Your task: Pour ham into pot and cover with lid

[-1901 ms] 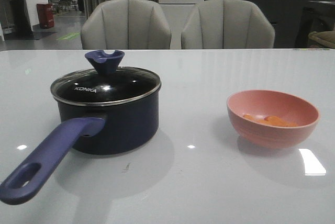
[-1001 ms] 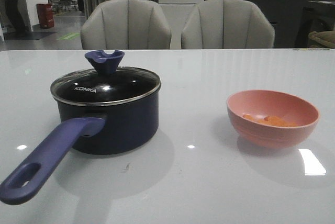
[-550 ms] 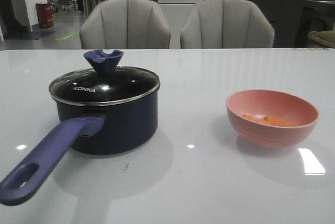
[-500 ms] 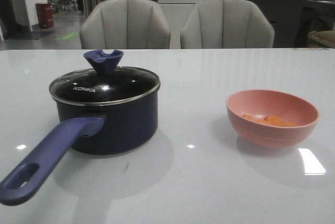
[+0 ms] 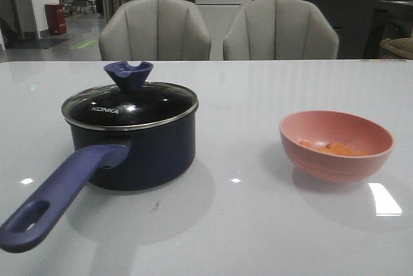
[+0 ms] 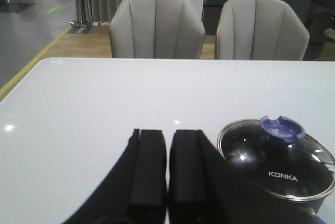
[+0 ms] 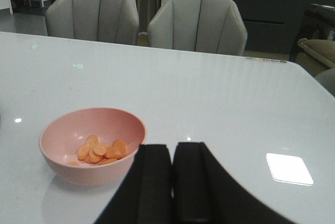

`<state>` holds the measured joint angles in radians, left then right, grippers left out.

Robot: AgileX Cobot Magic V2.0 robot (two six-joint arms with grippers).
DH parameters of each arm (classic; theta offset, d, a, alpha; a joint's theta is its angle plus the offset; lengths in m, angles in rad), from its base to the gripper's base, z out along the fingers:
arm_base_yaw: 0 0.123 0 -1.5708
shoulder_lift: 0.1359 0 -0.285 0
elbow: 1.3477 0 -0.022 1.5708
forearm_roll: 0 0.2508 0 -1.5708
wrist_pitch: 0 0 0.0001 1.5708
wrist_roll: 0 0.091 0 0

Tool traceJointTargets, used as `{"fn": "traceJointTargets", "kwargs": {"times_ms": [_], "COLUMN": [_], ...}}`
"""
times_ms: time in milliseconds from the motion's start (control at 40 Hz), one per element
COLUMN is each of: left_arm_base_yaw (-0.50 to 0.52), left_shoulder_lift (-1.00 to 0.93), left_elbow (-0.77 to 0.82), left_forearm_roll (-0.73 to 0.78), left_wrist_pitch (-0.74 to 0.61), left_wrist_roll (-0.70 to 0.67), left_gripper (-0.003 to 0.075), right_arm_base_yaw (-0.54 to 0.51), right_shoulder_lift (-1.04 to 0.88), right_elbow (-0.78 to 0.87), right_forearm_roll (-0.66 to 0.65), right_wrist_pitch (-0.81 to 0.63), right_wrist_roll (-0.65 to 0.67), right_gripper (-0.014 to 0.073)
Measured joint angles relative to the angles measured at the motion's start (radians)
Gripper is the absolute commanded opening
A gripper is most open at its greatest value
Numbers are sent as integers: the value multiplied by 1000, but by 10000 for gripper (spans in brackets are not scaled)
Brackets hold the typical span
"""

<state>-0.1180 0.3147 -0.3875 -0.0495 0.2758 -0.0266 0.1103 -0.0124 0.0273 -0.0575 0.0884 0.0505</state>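
Note:
The dark navy pot (image 5: 139, 150) stands at the table's left with its long purple-blue handle (image 5: 58, 192) pointing toward the front left. The glass lid (image 5: 129, 105) with KONKA lettering and a blue knob (image 5: 128, 74) sits on it; it also shows in the left wrist view (image 6: 277, 164). The ham (image 5: 330, 148) lies as orange pieces in a pink bowl (image 5: 335, 145) at the right, also in the right wrist view (image 7: 102, 149). My left gripper (image 6: 168, 135) is shut and empty, beside the pot. My right gripper (image 7: 172, 148) is shut and empty, beside the bowl (image 7: 91, 145).
Two grey chairs (image 5: 155, 31) (image 5: 281, 31) stand behind the white table (image 5: 239, 224). Neither arm shows in the front view.
The pot, lid and bowl stay where they were. The front view shook slightly and settled back. No arm entered the front view.

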Motion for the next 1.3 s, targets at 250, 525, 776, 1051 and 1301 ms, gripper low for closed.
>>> {"fn": "traceJointTargets", "kwargs": {"times_ms": [250,525,776,1051,1301], "left_arm_base_yaw": [0,0,0,0,0], "left_shoulder_lift": [46,72,73,73,149], "left_elbow": [24,14,-2,29,-40], "left_forearm_roll": [0,2,2,13,-40], "left_wrist_pitch": [5,5,-9,-81,14], "left_wrist_roll": [0,0,0,0,0], "left_gripper": [113,288,523,520,530], "right_arm_base_yaw": [0,0,0,0,0], "right_shoulder_lift": [0,0,0,0,0], "right_elbow": [0,0,0,0,0], "right_forearm_roll": [0,0,0,0,0], "right_wrist_pitch": [0,0,0,0,0], "right_wrist_roll": [0,0,0,0,0], "right_gripper": [148,148,148,148,148]}}
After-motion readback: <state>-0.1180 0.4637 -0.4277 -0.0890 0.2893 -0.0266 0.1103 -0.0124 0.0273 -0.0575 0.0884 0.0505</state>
